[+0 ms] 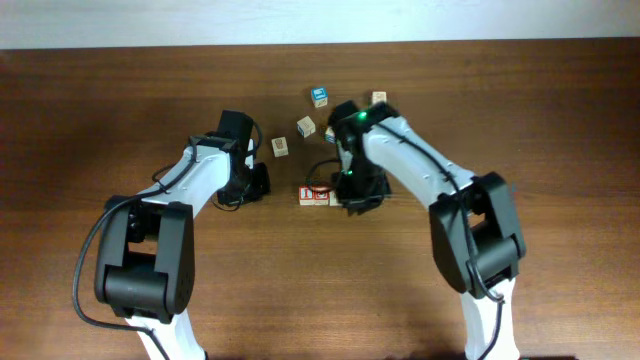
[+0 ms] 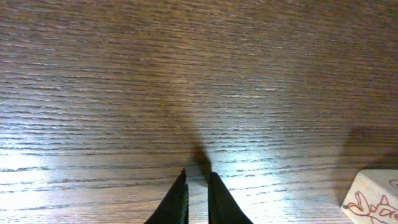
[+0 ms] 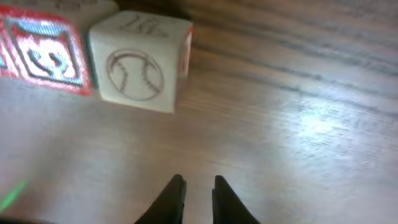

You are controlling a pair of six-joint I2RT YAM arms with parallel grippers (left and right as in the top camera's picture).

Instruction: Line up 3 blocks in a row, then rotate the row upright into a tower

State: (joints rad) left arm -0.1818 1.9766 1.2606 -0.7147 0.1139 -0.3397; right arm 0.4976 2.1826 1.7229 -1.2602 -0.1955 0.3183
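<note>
— While we look across the table (image 1: pixel 120 100) from the left, how does our left gripper (image 2: pixel 197 180) stand?

— Low over bare wood, left of the blocks (image 1: pixel 316 196) and not touching them. Our wrist view shows its fingers (image 2: pixel 177 208) a slit apart with nothing between them. A pale cube (image 2: pixel 373 198) with a red line drawing sits at that view's lower right edge, apart from the tips.

— And the blocks?

— They lie in a row near mid-table. From above we make out two red-and-white faces side by side, while our right arm covers the row's right end. Our right wrist view shows a red block (image 3: pixel 43 53) touching a cream block (image 3: pixel 140 62) with a baseball print, both flat on the wood.

— Our right gripper (image 3: pixel 198 186)?

— It is at that right end of the row. Its fingers (image 3: pixel 169 205) are slightly apart and hold nothing. The cream block lies ahead of the tips and to one side, not between them.

— Anything beyond?

— We see loose cubes behind the row, one of them a blue cube (image 1: pixel 320 96).
</note>
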